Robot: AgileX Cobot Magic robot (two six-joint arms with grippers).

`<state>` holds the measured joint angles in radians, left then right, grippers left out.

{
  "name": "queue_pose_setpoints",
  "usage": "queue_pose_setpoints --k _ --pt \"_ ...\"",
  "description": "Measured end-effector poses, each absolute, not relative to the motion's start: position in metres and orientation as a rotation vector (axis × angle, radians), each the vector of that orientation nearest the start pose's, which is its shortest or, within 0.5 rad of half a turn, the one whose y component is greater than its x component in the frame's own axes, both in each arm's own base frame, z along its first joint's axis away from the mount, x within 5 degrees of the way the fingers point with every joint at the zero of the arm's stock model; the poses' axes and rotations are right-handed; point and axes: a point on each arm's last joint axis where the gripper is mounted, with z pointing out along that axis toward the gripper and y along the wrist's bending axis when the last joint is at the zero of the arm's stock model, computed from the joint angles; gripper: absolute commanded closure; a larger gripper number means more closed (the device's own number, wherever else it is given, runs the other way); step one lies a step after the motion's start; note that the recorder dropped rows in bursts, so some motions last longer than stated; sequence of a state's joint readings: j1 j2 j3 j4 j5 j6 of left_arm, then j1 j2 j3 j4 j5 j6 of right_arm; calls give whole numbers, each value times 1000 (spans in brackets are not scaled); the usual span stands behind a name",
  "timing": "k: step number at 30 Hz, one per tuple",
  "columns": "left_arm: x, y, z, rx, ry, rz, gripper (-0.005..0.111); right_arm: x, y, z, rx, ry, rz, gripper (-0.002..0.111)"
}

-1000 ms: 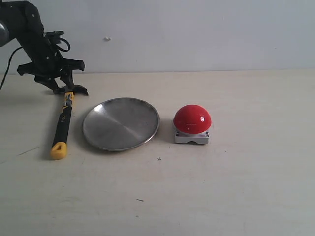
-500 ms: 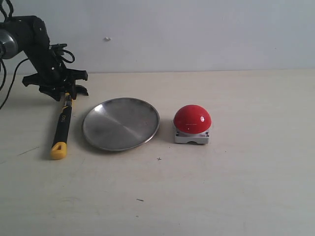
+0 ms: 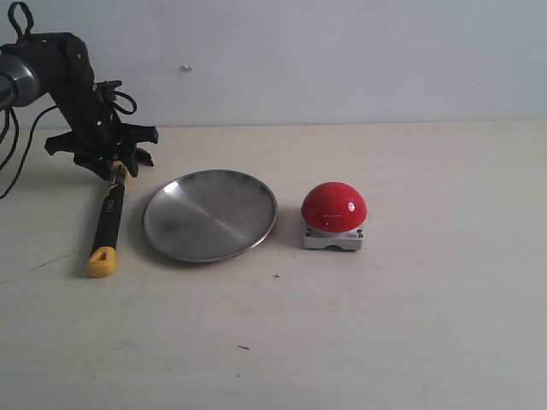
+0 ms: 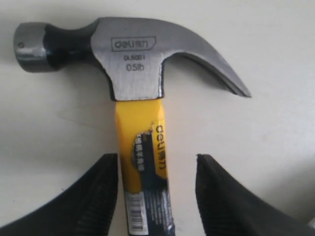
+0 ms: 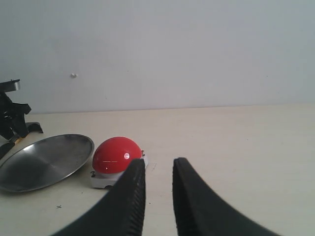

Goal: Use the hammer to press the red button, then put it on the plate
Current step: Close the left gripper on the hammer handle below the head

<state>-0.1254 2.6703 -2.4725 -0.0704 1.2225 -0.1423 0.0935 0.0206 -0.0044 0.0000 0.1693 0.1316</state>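
The hammer (image 3: pixel 108 218) lies flat on the table at the left, head away from the camera and yellow end toward it. My left gripper (image 3: pixel 120 161) hangs over its yellow neck. In the left wrist view the left gripper (image 4: pixel 155 157) is open, its fingers on either side of the hammer (image 4: pixel 140 128) handle just below the steel head, one finger close to it and the other apart. The plate (image 3: pixel 210 214) sits right of the hammer, and the red button (image 3: pixel 333 207) right of the plate. My right gripper (image 5: pixel 158 161) is slightly open and empty, far from the red button (image 5: pixel 117 155).
A pale wall (image 3: pixel 342 60) closes off the table at the back. Black cables (image 3: pixel 17 128) hang by the left arm. In the right wrist view the plate (image 5: pixel 44 160) lies beside the button.
The left arm has moved a little to the right and come lower over the hammer's neck. The hammer, plate and button have not moved.
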Motion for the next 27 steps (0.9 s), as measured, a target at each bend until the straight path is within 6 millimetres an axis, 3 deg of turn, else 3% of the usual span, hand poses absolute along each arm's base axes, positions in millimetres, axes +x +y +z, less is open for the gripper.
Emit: queue_pose_setpoints --k 17,21,25,27 --pt "533 -73 111 -65 2954 -137 62 57 5 198 32 1672 170 87" --pt "533 -72 110 -85 2954 -126 79 57 5 198 32 1672 170 87" --pt "533 -72 110 -105 2953 -124 106 57 5 198 32 1672 170 87" --pt "533 -72 110 -91 2953 -123 107 57 5 198 32 1672 170 87"
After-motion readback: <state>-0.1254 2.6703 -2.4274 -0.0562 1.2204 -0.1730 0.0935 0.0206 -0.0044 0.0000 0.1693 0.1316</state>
